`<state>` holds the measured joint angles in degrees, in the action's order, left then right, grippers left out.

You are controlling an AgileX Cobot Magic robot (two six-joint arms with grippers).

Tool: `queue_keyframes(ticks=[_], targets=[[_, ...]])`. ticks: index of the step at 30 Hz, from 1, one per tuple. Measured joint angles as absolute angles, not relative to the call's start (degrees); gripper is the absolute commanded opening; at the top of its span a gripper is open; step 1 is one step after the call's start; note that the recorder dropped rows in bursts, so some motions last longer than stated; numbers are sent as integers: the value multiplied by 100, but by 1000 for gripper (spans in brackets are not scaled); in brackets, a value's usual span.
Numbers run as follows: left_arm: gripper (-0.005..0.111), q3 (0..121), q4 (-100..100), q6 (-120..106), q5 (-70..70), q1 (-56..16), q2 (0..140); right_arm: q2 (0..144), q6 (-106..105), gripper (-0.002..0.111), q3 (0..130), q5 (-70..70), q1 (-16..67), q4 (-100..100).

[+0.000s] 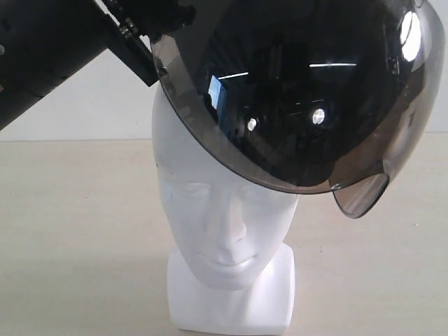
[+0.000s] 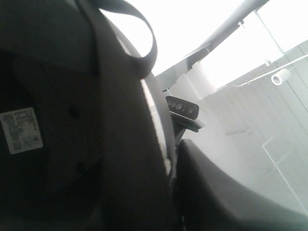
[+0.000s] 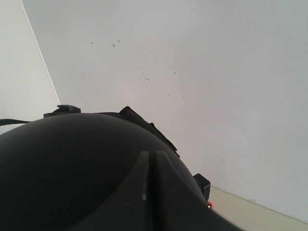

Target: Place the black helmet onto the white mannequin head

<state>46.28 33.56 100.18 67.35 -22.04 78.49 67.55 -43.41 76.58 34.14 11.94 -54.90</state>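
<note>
Where it overhangs glossy white mannequin head (image 1: 224, 224), rounded black helmet (image 1: 294, 84)

1. A pale beige bench (image 1: 70, 231) spread across the lower half of the exterior view.
2. The white mannequin head (image 1: 220, 217) stood upright on it at 6 o'clock, resting on its blocky base.

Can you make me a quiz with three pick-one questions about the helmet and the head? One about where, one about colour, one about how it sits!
1. Where is the black helmet?
A. flat on the table
B. over the top of the white mannequin head
C. under the neck

2. What colour is the visor?
A. bright red
B. smoky brownish grey
C. green

3. How does the helmet sit?
A. tilted
B. level
C. upside down

Answers:
1 B, its rim crosses the forehead.
2 B, the see-through edge looks smoky.
3 A, one side hangs lower than the other.
</note>
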Motion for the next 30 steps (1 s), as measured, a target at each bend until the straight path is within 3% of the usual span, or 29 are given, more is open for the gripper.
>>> queue_keyframes(ticks=[30], targets=[[4, 4558, 3741, 10177, 6611, -1717, 7818, 7169, -4523, 0, 7744, 3804, 1152, -6087]])
